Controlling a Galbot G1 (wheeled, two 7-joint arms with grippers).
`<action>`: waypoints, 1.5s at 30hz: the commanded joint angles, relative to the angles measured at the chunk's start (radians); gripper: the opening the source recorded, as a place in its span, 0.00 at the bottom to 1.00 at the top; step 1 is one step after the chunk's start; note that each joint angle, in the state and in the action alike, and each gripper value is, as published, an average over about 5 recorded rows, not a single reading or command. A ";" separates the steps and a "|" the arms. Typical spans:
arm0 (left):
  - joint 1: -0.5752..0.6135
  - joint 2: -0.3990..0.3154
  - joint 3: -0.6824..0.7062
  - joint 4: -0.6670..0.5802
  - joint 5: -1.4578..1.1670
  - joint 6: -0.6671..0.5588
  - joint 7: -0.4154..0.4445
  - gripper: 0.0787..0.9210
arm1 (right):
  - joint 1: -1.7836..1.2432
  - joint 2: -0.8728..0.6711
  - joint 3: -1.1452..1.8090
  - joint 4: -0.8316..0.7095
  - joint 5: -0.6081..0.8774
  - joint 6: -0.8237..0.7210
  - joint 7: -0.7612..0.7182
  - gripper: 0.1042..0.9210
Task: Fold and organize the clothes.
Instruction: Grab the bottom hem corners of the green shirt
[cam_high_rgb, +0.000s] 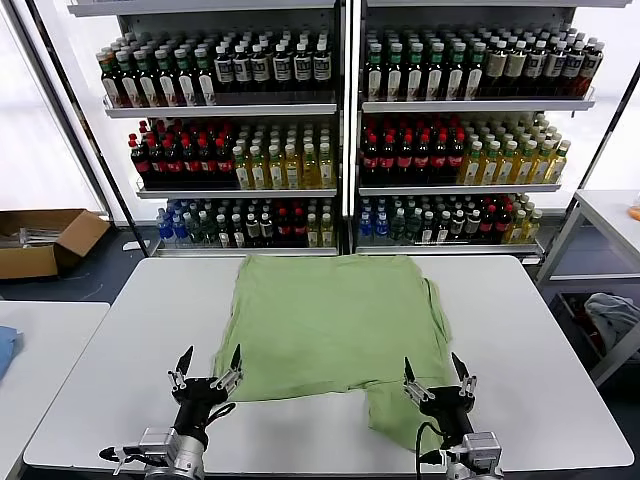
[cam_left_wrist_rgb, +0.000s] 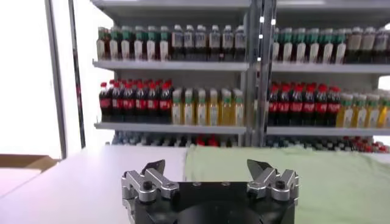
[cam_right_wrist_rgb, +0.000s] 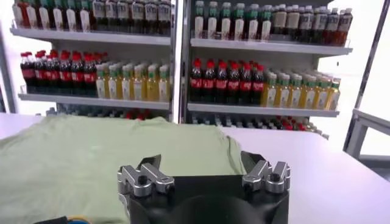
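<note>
Both pincers stand spread wide and hold nothing: the left gripper (cam_high_rgb: 207, 366) hovers just off the near left corner of the green shirt (cam_high_rgb: 330, 320), the right gripper (cam_high_rgb: 437, 376) over its near right edge. The shirt lies flat across the middle of the white table (cam_high_rgb: 120, 350), one flap reaching toward the near edge. Both arms rise from the table's near side, fingers pointing toward the bottle shelves (cam_high_rgb: 340, 110).

Left claw (cam_high_rgb: 208, 362), right claw (cam_high_rgb: 434, 372) agape
</note>
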 joint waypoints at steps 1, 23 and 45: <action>0.003 0.022 -0.008 0.002 -0.021 0.099 -0.001 0.88 | -0.082 -0.025 -0.003 0.053 0.036 -0.047 0.070 0.88; 0.025 0.075 -0.005 0.015 -0.066 0.204 0.008 0.88 | -0.178 -0.006 -0.021 0.109 0.128 -0.116 0.154 0.88; -0.017 0.066 -0.021 0.095 -0.137 0.166 0.003 0.88 | -0.175 0.029 -0.058 0.062 0.121 -0.115 0.168 0.88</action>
